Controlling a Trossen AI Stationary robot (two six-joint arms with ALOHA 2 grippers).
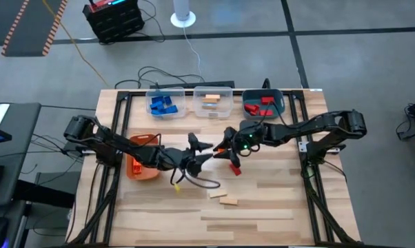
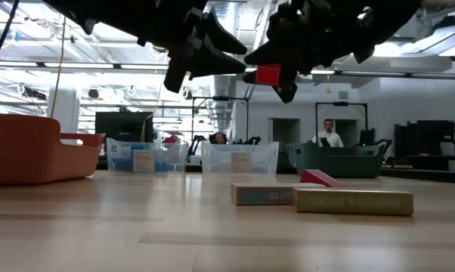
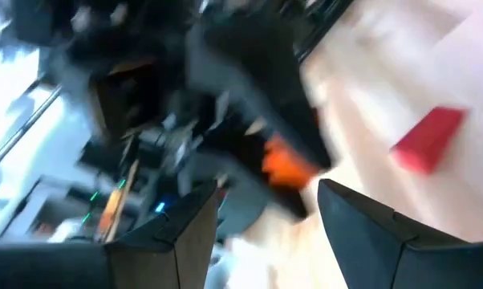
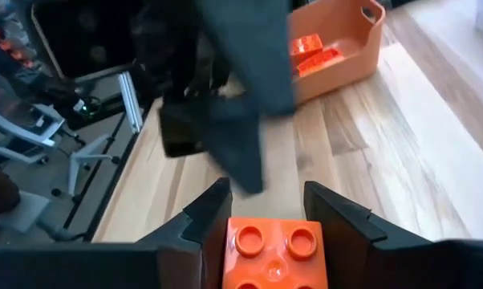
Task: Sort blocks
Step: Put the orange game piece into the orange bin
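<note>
The right claw (image 4: 261, 210) gripped an orange studded brick (image 4: 275, 250) by its flat sides above mid-counter (image 1: 262, 213). The brick looked light, rigid, slick. The left claw (image 3: 267, 210) stood open, empty.

My bench (image 1: 262, 220) is a pale wood-plank top with dark rails along both sides. Along its far edge stand three bins in a row: a clear bin (image 1: 167, 103) with blue blocks, a second clear bin (image 1: 213, 102) with tan pieces, and a teal bin (image 1: 264, 103) with red ones. On my left side rests an orange bin (image 1: 140, 167). Loose on the planks lie a red block (image 1: 234, 170) near the middle and, nearer the front, two tan wooden blocks (image 1: 223, 198) just beside each other.
</note>
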